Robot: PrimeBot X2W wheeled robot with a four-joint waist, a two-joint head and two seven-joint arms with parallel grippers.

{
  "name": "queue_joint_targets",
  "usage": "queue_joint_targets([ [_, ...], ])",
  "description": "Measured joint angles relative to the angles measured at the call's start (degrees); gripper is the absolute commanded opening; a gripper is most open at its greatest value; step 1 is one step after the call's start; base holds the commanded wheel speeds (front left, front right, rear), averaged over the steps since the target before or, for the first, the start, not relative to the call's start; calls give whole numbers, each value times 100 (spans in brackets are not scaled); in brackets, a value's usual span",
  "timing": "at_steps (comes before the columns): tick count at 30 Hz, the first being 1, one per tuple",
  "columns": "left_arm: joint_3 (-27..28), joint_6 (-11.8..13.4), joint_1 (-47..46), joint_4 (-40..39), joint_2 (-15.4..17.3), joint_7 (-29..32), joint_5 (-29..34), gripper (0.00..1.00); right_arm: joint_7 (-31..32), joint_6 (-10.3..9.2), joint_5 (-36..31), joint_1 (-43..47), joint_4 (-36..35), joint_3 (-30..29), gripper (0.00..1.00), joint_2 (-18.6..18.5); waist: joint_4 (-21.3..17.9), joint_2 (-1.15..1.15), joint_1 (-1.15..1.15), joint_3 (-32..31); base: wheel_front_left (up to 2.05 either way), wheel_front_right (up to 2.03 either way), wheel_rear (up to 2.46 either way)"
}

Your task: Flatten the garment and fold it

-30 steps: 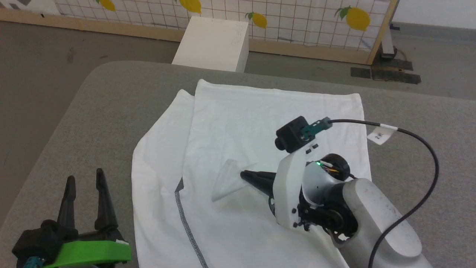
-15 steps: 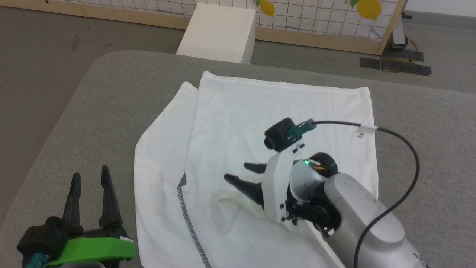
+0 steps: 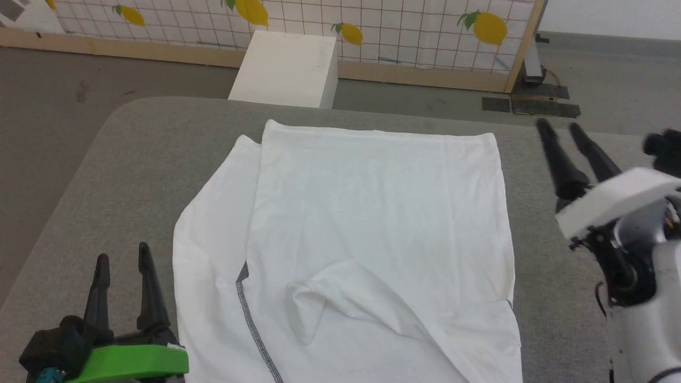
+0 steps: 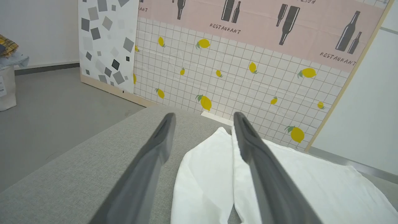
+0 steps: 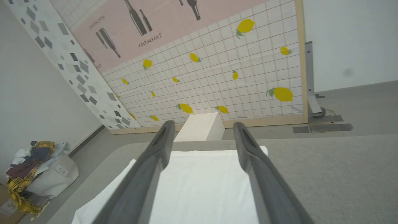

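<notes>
The garment (image 3: 372,213), a white long-sleeved shirt, lies spread on the grey padded table (image 3: 133,159). A sleeve (image 3: 340,298) is folded across its lower middle. A dark grey zigzag seam (image 3: 255,330) runs down its left side. My left gripper (image 3: 122,255) rests open at the lower left, just left of the garment's edge and holding nothing. My right gripper (image 3: 558,126) is open to the right of the garment, over bare table, with nothing between its fingers. In the left wrist view the open gripper (image 4: 203,115) points along the garment (image 4: 279,180). In the right wrist view the open gripper (image 5: 203,123) looks over the garment (image 5: 199,186).
A rigid white box (image 3: 284,69) stands on the floor beyond the table's far edge, also visible as the box (image 5: 202,127). Behind it runs a lemon-patterned partition (image 3: 404,32). A bin piled with clothes (image 5: 34,168) sits on the floor at the far left.
My right gripper has opened, let go of the sleeve end and pulled away to the right, off the garment. The sleeve now lies rumpled across it. The head camera has shifted.
</notes>
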Motion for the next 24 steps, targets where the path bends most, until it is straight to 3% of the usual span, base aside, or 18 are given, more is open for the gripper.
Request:
queue_joint_targets([
  [6, -23, 3, 18, 30, 0, 0, 0, 100, -240, 0, -482, 938, -386, -1147, 100, 279, -122, 0, 0, -20, 0, 0, 0],
  [14, -70, -7, -131, 409, 47, 134, -122, 100, -213, 0, -367, 1577, -610, -1653, 100, 374, -270, 0, 0, 97, 0, 0, 0],
  [24, -112, -231, -2581, 1395, 1048, 1492, -586, 100, -187, 0, -263, 1522, -1077, -2058, 100, 387, -342, 0, 0, 681, 0, 0, 0],
])
